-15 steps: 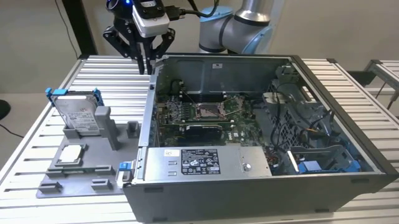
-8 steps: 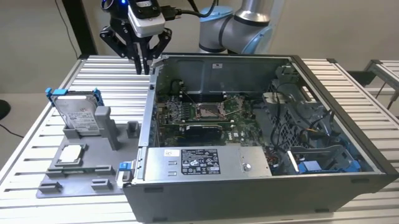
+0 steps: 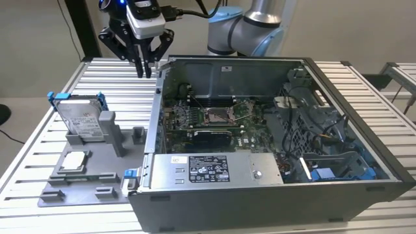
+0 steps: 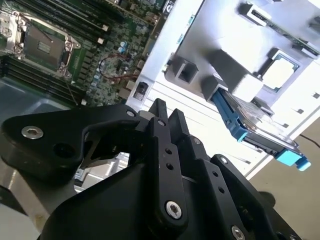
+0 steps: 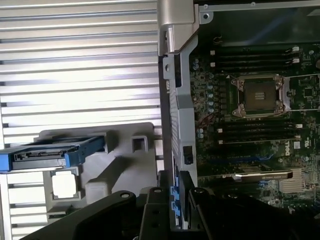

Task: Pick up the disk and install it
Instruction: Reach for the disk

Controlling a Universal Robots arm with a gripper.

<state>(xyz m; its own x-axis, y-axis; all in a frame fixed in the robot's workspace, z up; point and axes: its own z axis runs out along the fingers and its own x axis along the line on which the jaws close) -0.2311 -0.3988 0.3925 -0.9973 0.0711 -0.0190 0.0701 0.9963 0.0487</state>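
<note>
Jaws pressed together and empty, the gripper (image 3: pixel 144 73) hangs beside the open computer case (image 3: pixel 260 209) — well apart from the disk (image 3: pixel 81 117), upright in its grey holder (image 3: pixel 81 189) — so a clean pick, I judge, needs them parted and squared over its top edge.

Room lies open over the slatted metal table (image 3: pixel 110 80) between the upright blue-railed silver disk (image 3: pixel 81 117) and the grey computer case (image 3: pixel 260 204).

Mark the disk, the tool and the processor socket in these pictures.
disk (image 3: pixel 79 117): exterior view, on its labelled face.
tool (image 3: pixel 143 73): exterior view, midway between its fingertips.
socket (image 3: pixel 217 115): exterior view, on its middle.
</note>
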